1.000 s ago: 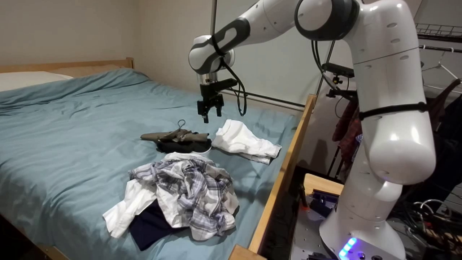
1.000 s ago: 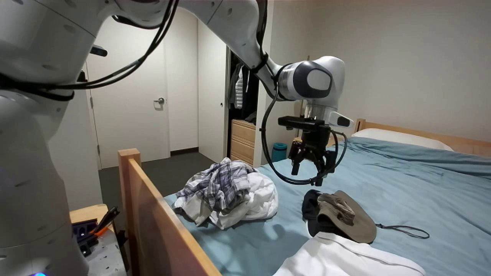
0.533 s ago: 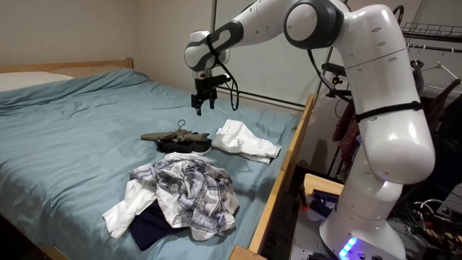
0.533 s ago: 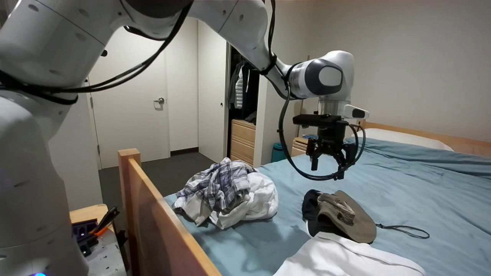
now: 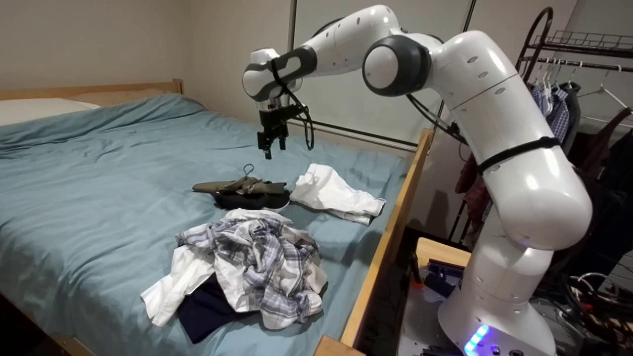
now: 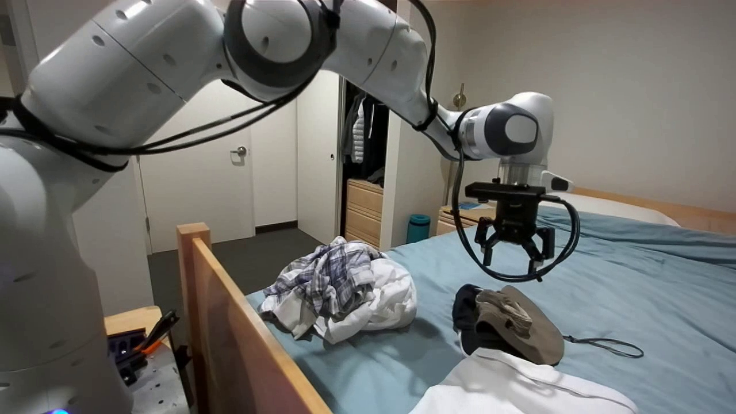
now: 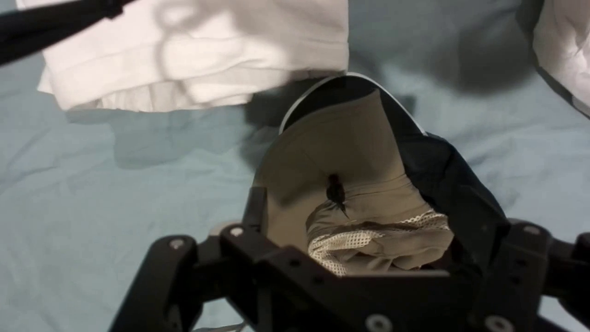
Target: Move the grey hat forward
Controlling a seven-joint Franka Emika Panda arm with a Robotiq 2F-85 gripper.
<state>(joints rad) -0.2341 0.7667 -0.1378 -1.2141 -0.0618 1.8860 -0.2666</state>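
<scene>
The grey-brown brimmed hat (image 6: pixel 540 333) lies crumpled on the blue bed sheet, partly on top of a black cap (image 6: pixel 463 310). Both also show in an exterior view, the hat (image 5: pixel 212 187) above the cap (image 5: pixel 247 200). A thin dark cord (image 6: pixel 609 343) trails from the hat. My gripper (image 6: pixel 510 263) hangs above the hat, fingers pointing down, open and empty; it also shows in an exterior view (image 5: pixel 275 150). In the wrist view the hat (image 7: pixel 332 138) appears between the spread fingers, apart from them. The gripper body hides its lower part.
A folded white garment (image 5: pixel 336 193) lies close beside the hats. A pile of plaid and white clothes (image 5: pixel 267 262) lies nearer the bed's end. A wooden bed rail (image 6: pixel 247 328) runs between the arm's base and the bed. A cable loop (image 6: pixel 460 230) hangs beside the gripper.
My open gripper has moved farther out over the bed, rightward in an exterior view, rising a little and then coming down. It has also turned slightly. The hat and clothes have not moved.
</scene>
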